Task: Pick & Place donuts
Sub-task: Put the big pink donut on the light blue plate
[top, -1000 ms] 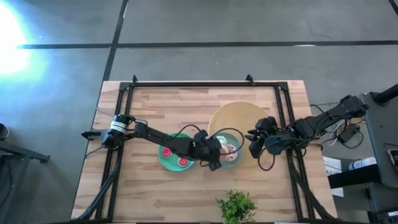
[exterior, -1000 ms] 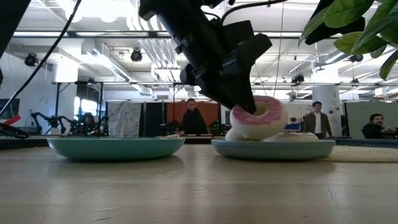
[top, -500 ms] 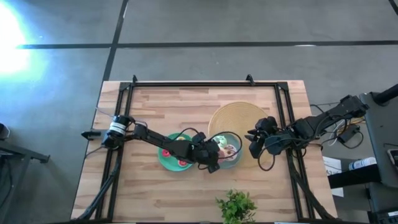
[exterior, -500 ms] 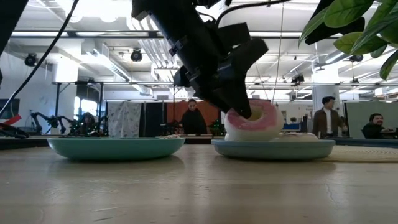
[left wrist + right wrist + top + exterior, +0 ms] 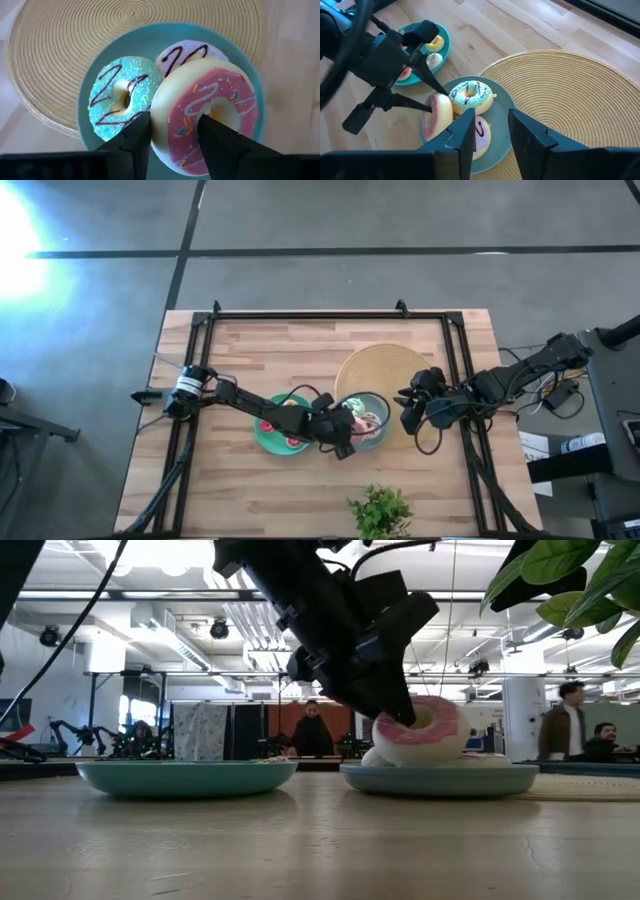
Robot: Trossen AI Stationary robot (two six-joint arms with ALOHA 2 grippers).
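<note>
My left gripper [image 5: 173, 122] is shut on the pink-iced donut [image 5: 235, 100], held over the right teal plate [image 5: 145, 42]. The green-iced donut [image 5: 122, 97] and the lavender-iced donut [image 5: 187, 52] lie flat on that plate. In the low view the pink donut [image 5: 420, 730] is tilted just above the plate's rim [image 5: 440, 780]. Tiny donuts, a yellow one [image 5: 432, 42] and a red one [image 5: 402, 72] among them, lie on the left teal plate [image 5: 262, 442]. My right gripper [image 5: 490, 120] is open and hovers at the tan mat's right side [image 5: 408, 412]. My left gripper has the pink donut's ring [image 5: 172, 107] pinched, one finger [image 5: 220, 140] in the hole and the other [image 5: 132, 137] on the outer side. The fingers slant down from the table's left. The donut stands tilted on edge; whether its lower edge touches the plate, I cannot tell.
The right plate sits on the near part of a big woven tan mat [image 5: 385, 365]. A potted plant [image 5: 380, 510] stands at the table's near edge. A black frame [image 5: 300, 313] runs around the table. People move in the room behind.
My left gripper dipped the pink donut toward the right plate, where it lay flatter, then raised it a little again, and it is tilted as before. It stayed shut on the donut. My right arm kept still.
</note>
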